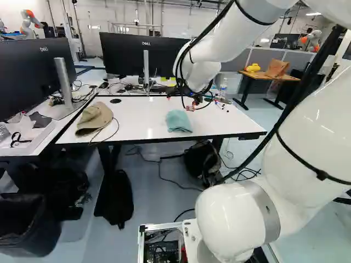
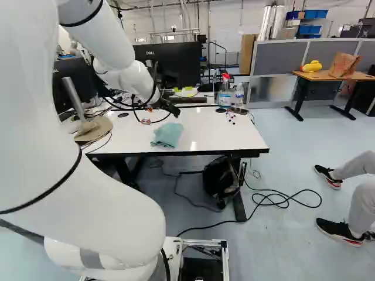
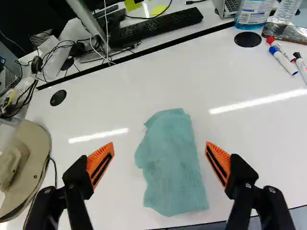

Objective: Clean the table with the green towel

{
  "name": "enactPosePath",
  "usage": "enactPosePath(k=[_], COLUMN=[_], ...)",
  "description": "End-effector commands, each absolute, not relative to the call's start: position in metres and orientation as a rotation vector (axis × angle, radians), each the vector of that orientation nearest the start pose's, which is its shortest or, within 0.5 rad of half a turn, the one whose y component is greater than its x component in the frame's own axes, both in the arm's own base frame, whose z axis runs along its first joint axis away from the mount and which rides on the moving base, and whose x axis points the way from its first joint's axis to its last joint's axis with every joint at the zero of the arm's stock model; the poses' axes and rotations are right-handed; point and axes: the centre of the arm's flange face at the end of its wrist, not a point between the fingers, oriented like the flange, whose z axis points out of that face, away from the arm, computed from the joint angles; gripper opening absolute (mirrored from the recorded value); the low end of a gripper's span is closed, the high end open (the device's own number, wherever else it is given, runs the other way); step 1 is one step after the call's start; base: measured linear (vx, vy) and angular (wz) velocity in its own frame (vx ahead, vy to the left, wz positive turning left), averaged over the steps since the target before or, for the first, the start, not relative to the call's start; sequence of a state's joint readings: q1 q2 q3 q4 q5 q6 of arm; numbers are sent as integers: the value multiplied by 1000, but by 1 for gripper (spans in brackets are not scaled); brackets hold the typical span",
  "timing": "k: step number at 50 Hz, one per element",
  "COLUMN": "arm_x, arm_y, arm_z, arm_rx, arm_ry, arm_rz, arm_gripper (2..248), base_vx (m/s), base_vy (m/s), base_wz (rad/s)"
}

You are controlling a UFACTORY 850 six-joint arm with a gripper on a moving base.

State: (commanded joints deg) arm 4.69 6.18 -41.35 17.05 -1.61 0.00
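The big white arm (image 1: pixel 236 213) comes up from its round joint at the lower right of the left base view and reaches out over the white table (image 1: pixel 143 116). A black bin (image 1: pixel 27 227) sits on the floor at the lower left of that view. Under the table, in the middle of the right base view, a black bag (image 2: pixel 218 180) is on the floor by a table leg.

The green towel (image 1: pixel 178 121) lies on the table, close to its front edge, a bit crumpled. The black gripper (image 2: pixel 164 107) hangs over the table. In the wrist view, its two fingers with orange pads (image 3: pixel 100 164) are spread wide, and nothing is pinched in them. The towel shows in the gap between them, with white table on both sides of it, and neither finger touches it.

A tan hat (image 1: pixel 94 119) rests at the left end of the table in the left base view. At the other end are some pens (image 3: pixel 284 60), near a spray bottle (image 2: pixel 224 92) with a red top and a clear bottle (image 2: pixel 239 95). Behind the table is a black keyboard (image 3: pixel 160 25), and a big black screen (image 1: pixel 137 55) stands back there too.

Far away, at the upper right of the right base view, a small wooden table (image 2: pixel 327 75) holds a yellow thing (image 2: pixel 312 66) and a brown bag (image 2: pixel 344 65).
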Motion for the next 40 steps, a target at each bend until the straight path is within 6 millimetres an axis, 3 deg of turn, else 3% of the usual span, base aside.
enactPosePath(k=[40], arm_x=[436], arm_y=[9], arm_z=[512], arm_rx=[-2751], arm_ry=[380], arm_rz=[-1163], arm_gripper=[247], base_vx=[0], base_vy=[0], base_wz=[0])
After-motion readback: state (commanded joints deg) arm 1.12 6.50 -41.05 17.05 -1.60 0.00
